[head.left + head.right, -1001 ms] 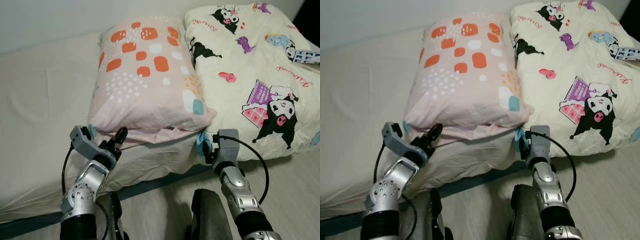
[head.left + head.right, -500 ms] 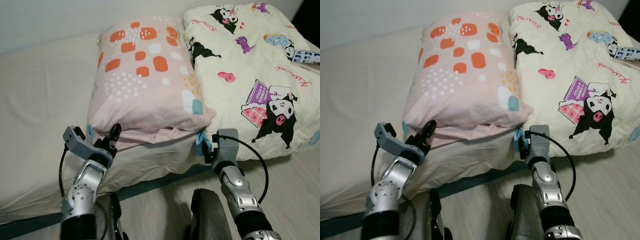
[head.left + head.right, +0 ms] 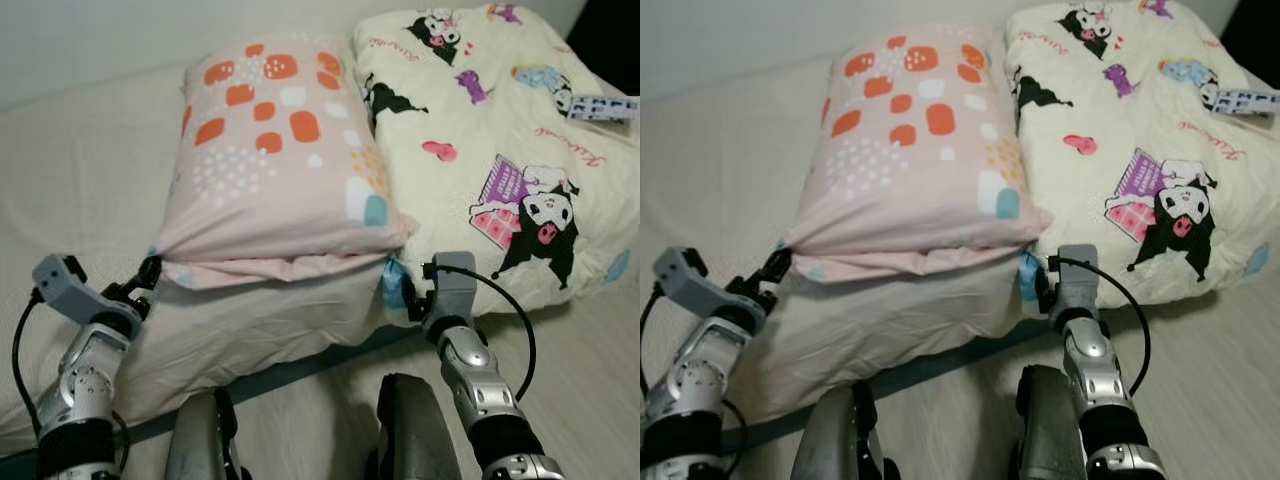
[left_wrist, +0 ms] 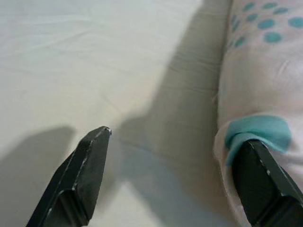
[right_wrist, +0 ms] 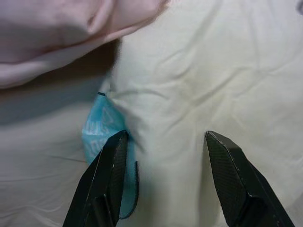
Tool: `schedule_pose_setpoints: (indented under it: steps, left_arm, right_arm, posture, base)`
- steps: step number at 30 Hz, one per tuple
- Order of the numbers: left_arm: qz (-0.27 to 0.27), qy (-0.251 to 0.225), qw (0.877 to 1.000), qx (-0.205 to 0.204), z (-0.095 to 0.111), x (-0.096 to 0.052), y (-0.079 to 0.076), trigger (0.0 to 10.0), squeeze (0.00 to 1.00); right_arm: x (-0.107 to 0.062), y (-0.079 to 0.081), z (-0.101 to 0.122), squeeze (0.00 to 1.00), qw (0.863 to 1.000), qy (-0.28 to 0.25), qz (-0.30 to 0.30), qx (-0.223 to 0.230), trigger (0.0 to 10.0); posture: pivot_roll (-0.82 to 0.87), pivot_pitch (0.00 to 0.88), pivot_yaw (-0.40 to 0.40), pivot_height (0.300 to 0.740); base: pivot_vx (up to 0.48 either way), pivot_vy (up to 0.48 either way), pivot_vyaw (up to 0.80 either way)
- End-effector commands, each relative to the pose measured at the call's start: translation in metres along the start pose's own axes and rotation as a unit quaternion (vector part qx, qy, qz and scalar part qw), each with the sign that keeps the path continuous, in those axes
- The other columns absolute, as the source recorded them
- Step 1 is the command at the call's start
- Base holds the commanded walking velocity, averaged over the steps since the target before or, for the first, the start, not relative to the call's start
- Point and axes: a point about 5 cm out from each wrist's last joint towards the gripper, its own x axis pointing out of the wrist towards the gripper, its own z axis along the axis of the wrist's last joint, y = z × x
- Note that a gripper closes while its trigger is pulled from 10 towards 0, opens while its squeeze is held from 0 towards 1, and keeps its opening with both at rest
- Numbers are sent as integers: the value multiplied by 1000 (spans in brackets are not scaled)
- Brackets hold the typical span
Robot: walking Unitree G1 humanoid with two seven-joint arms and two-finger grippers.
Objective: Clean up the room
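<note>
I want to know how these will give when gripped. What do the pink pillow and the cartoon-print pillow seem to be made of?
Pink pillow: matte woven fabric, probably cotton, over soft filling; it wrinkles and bulges. Cartoon-print pillow: similar matte cream cloth, finely creased, puffed up. The fibre itself can't be confirmed.

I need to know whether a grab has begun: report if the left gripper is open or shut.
Open. The left gripper has its fingers spread wide, one over the bedsheet, the other against the pink pillow corner, nothing clamped between them.
</note>
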Motion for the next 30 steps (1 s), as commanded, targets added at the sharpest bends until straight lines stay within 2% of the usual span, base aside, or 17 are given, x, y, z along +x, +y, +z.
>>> schedule_pose_setpoints:
  steps: [1, 4, 6, 7, 9, 10, 13, 16, 18, 19, 20, 21, 23, 24, 25, 26, 30]
  left_arm:
    - [5, 5, 999, -34, -1, 0, 4, 10000, 0]
    - [-12, 14, 998, -59, -6, 1, -3, 10000, 0]
    - [-54, 32, 987, -148, -19, 1, -19, 10000, 0]
    - [-54, 32, 987, -148, -19, 1, -19, 10000, 0]
    - [-111, 45, 969, -216, -23, -3, -32, 10000, 0]
    - [-127, 47, 963, -232, -23, -3, -34, 10000, 0]
    - [-133, 50, 961, -239, -23, -3, -32, 10000, 0]
    - [-74, 20, 968, -240, -11, 3, -8, 10000, 0]
    - [-23, 6, 981, -194, -6, 5, 7, 10000, 0]
    - [-23, 6, 981, -194, -6, 5, 7, 10000, 0]
    - [-8, 5, 988, -153, -3, 7, 12, 10000, 0]
    - [-8, 5, 988, -153, -3, 7, 12, 10000, 0]
    - [26, 1, 998, -65, 3, 8, 20, 10000, 0]
    - [26, 1, 998, -65, 3, 8, 20, 10000, 0]
    - [44, -1, 999, -7, 9, 9, 23, 10000, 0]
    - [54, -5, 998, 16, 14, 11, 25, 10000, 0]
    - [75, -18, 996, 37, 28, 15, 29, 10000, 0]
  right_arm:
    - [-3, 0, -10, 0, 1000, 19, 1, 2, 10000]
    - [-4, 0, -10, 0, 1000, 19, 0, 2, 10000]
    - [-5, -1, -11, 0, 1000, 20, -1, 2, 10000]
    - [-5, -1, -11, 0, 1000, 20, -1, 2, 10000]
    - [-5, -2, -12, 0, 1000, 21, -3, 3, 10000]
    - [-5, -2, -12, 0, 1000, 21, -3, 3, 10000]
    - [-5, -2, -12, 0, 1000, 22, -3, 3, 10000]
    - [-4, -2, -13, 0, 1000, 24, -2, 2, 10000]
    - [-4, -1, -13, 0, 1000, 25, -1, 1, 10000]
    - [-4, -1, -13, 0, 1000, 25, -1, 1, 10000]
    - [-3, -1, -13, 0, 1000, 26, -1, 1, 10000]
    - [-3, -1, -13, 0, 1000, 26, -1, 1, 10000]
    - [-3, -1, -13, 0, 1000, 26, 0, 0, 10000]
    - [-3, -1, -13, 0, 1000, 26, 0, 0, 10000]
    - [-3, 0, -13, 0, 1000, 27, 1, 0, 10000]
    - [-3, 0, -13, 0, 1000, 27, 1, 0, 10000]
    - [-3, 1, -13, 0, 1000, 28, 1, 0, 10000]
  posture:
    - [40, 304, 19, 552]
    - [40, 304, 21, 552]
    - [38, 305, 24, 552]
    - [38, 305, 24, 552]
    - [39, 305, 25, 552]
    - [39, 305, 25, 552]
    - [39, 303, 23, 552]
    - [43, 301, 19, 552]
    - [43, 298, 18, 552]
    - [43, 298, 18, 552]
    - [43, 297, 18, 552]
    - [43, 297, 18, 552]
    - [44, 293, 18, 552]
    - [44, 293, 18, 552]
    - [44, 289, 19, 552]
    - [44, 287, 17, 552]
    - [45, 281, 18, 552]
  base:
    - [0, 0, 0]
    - [0, 0, 0]
    - [0, 0, 0]
    - [0, 0, 0]
    - [0, 0, 0]
    - [0, 0, 0]
    - [0, 0, 0]
    - [0, 0, 0]
    - [0, 0, 0]
    - [0, 0, 0]
    - [0, 0, 0]
    - [0, 0, 0]
    - [0, 0, 0]
    - [0, 0, 0]
    - [0, 0, 0]
    - [0, 0, 0]
    - [0, 0, 0]
